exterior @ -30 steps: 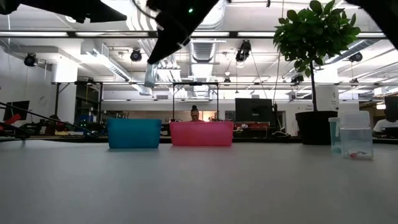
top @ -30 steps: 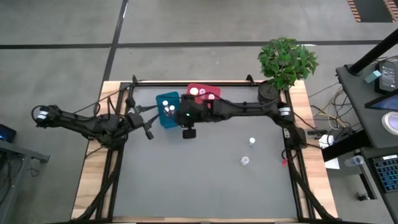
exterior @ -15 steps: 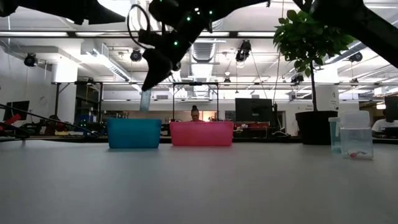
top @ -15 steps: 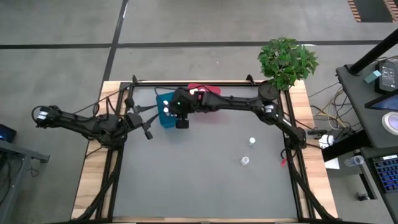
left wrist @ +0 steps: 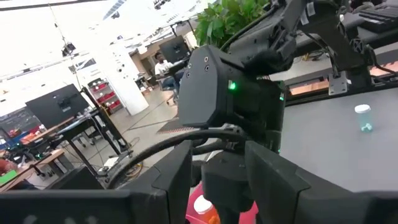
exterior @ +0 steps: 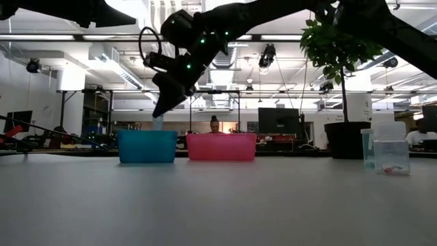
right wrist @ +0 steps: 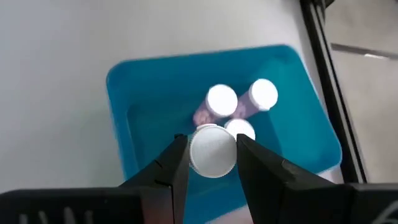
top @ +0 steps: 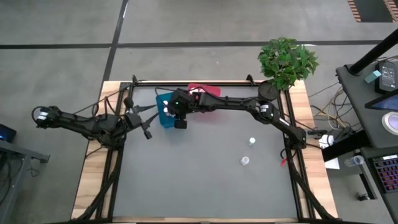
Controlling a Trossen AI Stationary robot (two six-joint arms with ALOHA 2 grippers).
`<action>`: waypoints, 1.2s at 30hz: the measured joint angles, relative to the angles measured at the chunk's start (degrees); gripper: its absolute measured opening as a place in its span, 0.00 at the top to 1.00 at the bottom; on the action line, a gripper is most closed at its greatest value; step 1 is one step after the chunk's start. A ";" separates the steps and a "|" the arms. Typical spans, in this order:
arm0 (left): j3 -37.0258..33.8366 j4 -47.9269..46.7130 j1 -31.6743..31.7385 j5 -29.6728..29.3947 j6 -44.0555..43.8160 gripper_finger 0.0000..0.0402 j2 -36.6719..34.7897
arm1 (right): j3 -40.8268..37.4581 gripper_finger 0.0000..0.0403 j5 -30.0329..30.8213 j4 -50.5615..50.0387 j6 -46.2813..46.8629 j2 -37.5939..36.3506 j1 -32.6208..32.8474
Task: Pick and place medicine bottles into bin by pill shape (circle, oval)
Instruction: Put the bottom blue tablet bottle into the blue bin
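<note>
Right gripper (right wrist: 211, 163) clamped on a white-capped bottle (right wrist: 212, 150), hanging right over the blue bin (right wrist: 124, 106), which already has three capped bottles (right wrist: 222, 99) inside. That grip only shows in the right wrist view and the low view; the high view instead shows two loose bottles (top: 252, 142) on the mat, well apart from the bins, and the red bin (top: 208, 91) half hidden under the arm. Left gripper (top: 148, 134) waits near the table's left edge, can't tell its fingers.
</note>
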 joint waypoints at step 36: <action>-0.16 0.26 0.00 0.04 0.92 0.67 0.06 | -8.39 0.72 -1.91 9.40 1.05 0.26 -0.66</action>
